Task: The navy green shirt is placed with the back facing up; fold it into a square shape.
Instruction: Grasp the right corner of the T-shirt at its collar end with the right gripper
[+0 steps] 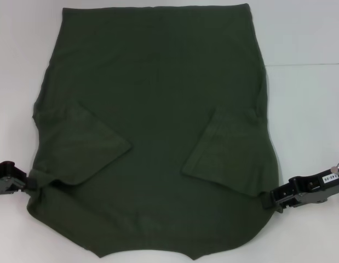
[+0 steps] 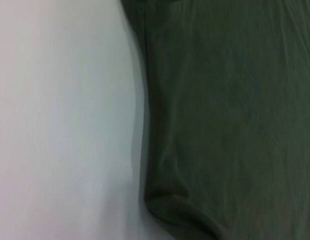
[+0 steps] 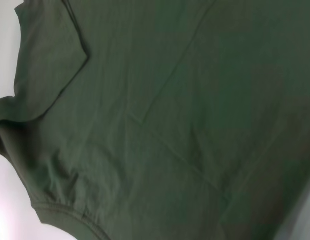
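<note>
Matt, soft cloth navy green shirt (image 1: 158, 104) on smooth white table (image 1: 306, 109).

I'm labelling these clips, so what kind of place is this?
Probably a lab or test bench for folding clothes, not a home: a bare white table, one green shirt spread flat, and a black robot pincer at each side, left and right.
</note>
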Motion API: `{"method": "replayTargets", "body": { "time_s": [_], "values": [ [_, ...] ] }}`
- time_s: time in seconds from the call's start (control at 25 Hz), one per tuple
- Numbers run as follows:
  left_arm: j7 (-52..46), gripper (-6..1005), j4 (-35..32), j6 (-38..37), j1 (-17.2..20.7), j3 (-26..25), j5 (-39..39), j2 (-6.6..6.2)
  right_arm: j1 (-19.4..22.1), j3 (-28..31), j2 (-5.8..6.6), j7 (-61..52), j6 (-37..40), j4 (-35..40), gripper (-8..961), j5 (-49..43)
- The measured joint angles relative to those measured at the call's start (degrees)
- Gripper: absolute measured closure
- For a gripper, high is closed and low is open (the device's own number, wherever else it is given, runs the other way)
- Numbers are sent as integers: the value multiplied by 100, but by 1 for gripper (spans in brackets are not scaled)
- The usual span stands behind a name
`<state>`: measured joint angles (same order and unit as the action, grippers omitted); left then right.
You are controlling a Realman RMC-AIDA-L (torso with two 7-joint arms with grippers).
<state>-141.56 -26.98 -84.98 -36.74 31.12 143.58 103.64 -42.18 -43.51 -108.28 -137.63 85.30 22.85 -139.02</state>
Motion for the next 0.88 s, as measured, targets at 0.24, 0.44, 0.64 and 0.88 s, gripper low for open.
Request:
{"method": "replayTargets", "body": {
  "time_s": [0.24, 0.44, 0.64, 0.88],
  "values": [
    [24, 973, 0, -1, 0, -6, -4, 7, -2, 0, -9, 0, -67, 0, 615, -3],
    [28, 972, 0, -1, 0, -9, -6, 8, -1, 1, -54, 170, -88, 0, 672, -1],
    [30, 972, 12, -1, 0, -9, -7, 8, -5, 0, -71, 247, -95, 3, 708, 3],
    [32, 972, 11, -1, 0, -9, -6, 8, -10, 1, -71, 262, -97, 54, 811, 3]
  ]
}}
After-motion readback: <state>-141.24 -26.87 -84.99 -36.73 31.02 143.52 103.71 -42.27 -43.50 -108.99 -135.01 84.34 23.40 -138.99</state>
